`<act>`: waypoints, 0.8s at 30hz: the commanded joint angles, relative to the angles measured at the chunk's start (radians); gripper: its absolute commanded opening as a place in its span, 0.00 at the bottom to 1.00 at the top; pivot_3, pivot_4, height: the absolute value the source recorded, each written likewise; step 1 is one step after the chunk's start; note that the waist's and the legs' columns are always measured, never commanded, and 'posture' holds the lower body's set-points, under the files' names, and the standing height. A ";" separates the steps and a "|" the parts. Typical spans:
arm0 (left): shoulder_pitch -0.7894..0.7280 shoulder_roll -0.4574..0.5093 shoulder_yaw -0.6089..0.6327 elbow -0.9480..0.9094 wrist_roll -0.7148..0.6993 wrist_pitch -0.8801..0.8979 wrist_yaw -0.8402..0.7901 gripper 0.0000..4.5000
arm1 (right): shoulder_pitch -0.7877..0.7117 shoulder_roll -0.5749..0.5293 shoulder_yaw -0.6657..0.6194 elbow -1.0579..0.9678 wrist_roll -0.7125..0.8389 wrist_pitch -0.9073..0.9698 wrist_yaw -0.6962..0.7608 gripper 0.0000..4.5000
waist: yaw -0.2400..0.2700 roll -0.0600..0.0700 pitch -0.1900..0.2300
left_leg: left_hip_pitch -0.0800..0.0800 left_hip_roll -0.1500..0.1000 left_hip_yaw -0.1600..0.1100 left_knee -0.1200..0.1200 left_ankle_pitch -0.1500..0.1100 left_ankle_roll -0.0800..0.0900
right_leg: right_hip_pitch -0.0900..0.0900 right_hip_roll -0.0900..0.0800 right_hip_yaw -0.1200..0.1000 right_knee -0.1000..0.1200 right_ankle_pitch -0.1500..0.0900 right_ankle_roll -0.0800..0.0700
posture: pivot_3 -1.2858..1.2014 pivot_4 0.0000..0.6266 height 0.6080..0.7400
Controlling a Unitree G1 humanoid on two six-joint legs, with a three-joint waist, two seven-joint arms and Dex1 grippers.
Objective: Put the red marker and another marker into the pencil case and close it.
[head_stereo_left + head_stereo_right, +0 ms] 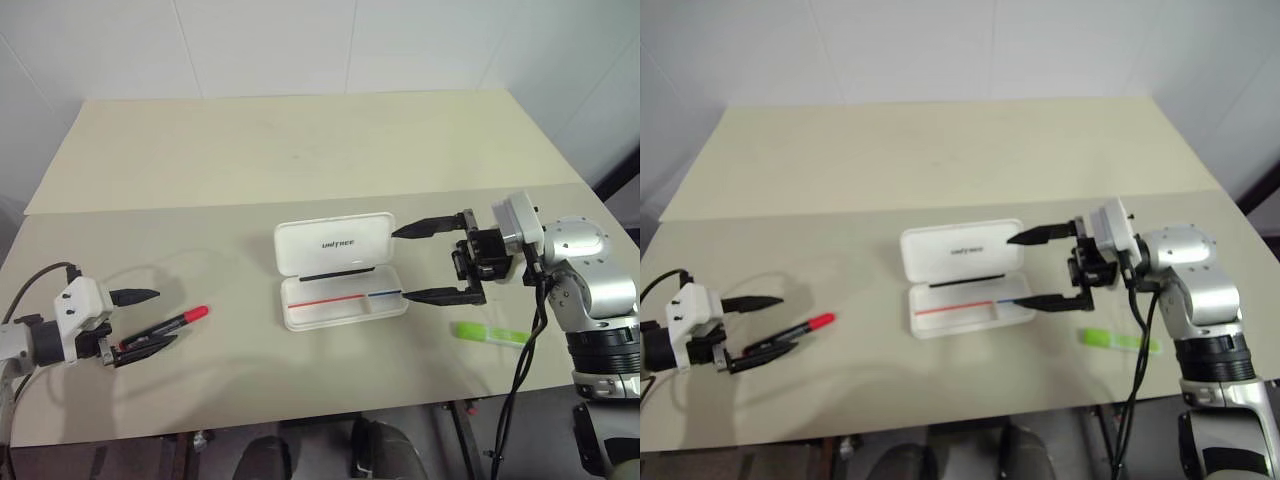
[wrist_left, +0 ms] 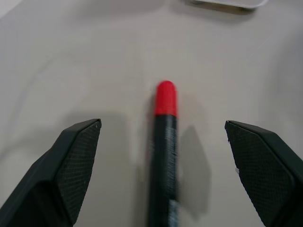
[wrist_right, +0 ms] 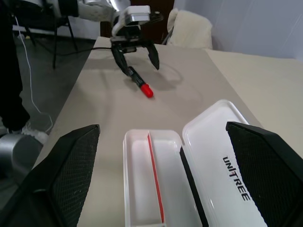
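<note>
Near the table's point(image 1: 250, 400) left front edge, spread jaws straddle the red marker point(image 1: 168, 329); right jaws spread too.

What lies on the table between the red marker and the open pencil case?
Nothing: in the left eye view, bare table separates the red marker from the pencil case.

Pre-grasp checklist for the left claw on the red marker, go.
1. Left claw open: ok.
2. Red marker lies between its fingers: ok.
3. Marker lying flat on the table, nothing against it: ok.
4. Pencil case open, tray free: ok.
5. Right claw open at the case, holding nothing: ok.
6. Green marker on the table, not yet in the case: not ok.
</note>
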 commanded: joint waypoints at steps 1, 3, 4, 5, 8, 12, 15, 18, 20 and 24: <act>-0.034 0.019 -0.036 0.069 0.019 -0.051 -0.019 1.00 | -0.013 -0.024 -0.007 -0.013 0.016 -0.014 0.082 1.00 | -0.001 0.000 0.000 | 0.000 0.000 0.001 0.000 0.000 0.000 | 0.000 0.000 0.000 0.000 0.000 0.000 | 0.52 0.24 1.00; -0.045 0.019 -0.057 0.104 0.026 -0.070 -0.027 1.00 | -0.012 -0.027 -0.006 -0.015 0.016 -0.012 0.071 1.00 | -0.002 -0.001 0.000 | 0.000 0.000 0.002 0.000 0.000 0.000 | -0.001 0.000 0.000 0.000 0.000 0.000 | 0.52 0.24 1.00; -0.049 0.019 -0.073 0.122 0.031 -0.076 -0.038 1.00 | -0.012 -0.029 -0.007 -0.017 0.017 -0.010 0.065 1.00 | -0.002 -0.001 0.000 | 0.000 0.000 0.002 0.000 0.000 0.000 | -0.001 0.000 0.000 0.000 0.000 0.000 | 0.52 0.24 1.00; -0.052 0.019 -0.088 0.135 0.033 -0.076 -0.048 1.00 | -0.011 -0.030 -0.009 -0.020 0.018 -0.006 0.058 1.00 | -0.001 -0.001 0.000 | 0.001 0.000 0.003 0.000 0.000 0.000 | -0.001 0.000 0.000 0.000 0.000 0.000 | 0.52 0.24 1.00; -0.065 0.016 -0.126 0.171 0.057 -0.093 -0.043 1.00 | -0.013 -0.033 -0.015 -0.027 0.020 0.000 0.041 1.00 | -0.001 -0.001 -0.001 | 0.001 0.000 0.003 0.000 0.000 0.000 | -0.001 0.000 0.000 0.000 0.000 0.000 | 0.52 0.24 1.00; -0.080 0.009 -0.143 0.189 0.083 -0.110 -0.006 0.85 | -0.016 -0.036 -0.021 -0.032 0.021 0.003 0.030 1.00 | 0.002 -0.001 -0.001 | 0.001 0.000 0.003 0.001 0.000 0.000 | -0.001 -0.001 0.000 0.001 0.000 0.000 | 0.52 0.24 1.00; -0.084 0.007 -0.150 0.196 0.094 -0.120 0.016 0.65 | -0.013 -0.038 -0.026 -0.040 0.022 0.008 0.023 1.00 | 0.003 -0.001 -0.001 | 0.001 0.000 0.003 0.001 0.000 0.000 | -0.001 -0.001 0.000 0.001 0.000 0.000 | 0.52 0.24 1.00; -0.088 0.005 -0.154 0.202 0.098 -0.138 0.034 0.42 | -0.010 -0.039 -0.030 -0.043 0.022 0.009 0.019 1.00 | 0.004 -0.001 -0.001 | 0.002 0.000 0.003 0.001 0.000 0.000 | -0.001 -0.001 0.000 0.002 0.000 0.000 | 0.52 0.24 1.00; -0.092 0.001 -0.158 0.196 0.093 -0.139 0.040 0.28 | -0.006 -0.042 -0.032 -0.042 0.022 0.009 0.019 1.00 | 0.004 -0.001 -0.001 | 0.002 0.000 0.003 0.001 0.001 0.000 | 0.000 -0.002 0.001 0.002 0.000 0.000 | 0.52 0.24 1.00; -0.107 -0.023 -0.167 0.130 0.060 -0.113 0.048 0.14 | 0.018 -0.060 -0.039 -0.023 0.014 0.006 0.027 1.00 | 0.007 -0.001 -0.002 | 0.002 0.001 0.003 0.002 0.003 0.000 | 0.000 -0.002 0.001 0.002 0.001 -0.001 | 0.52 0.24 1.00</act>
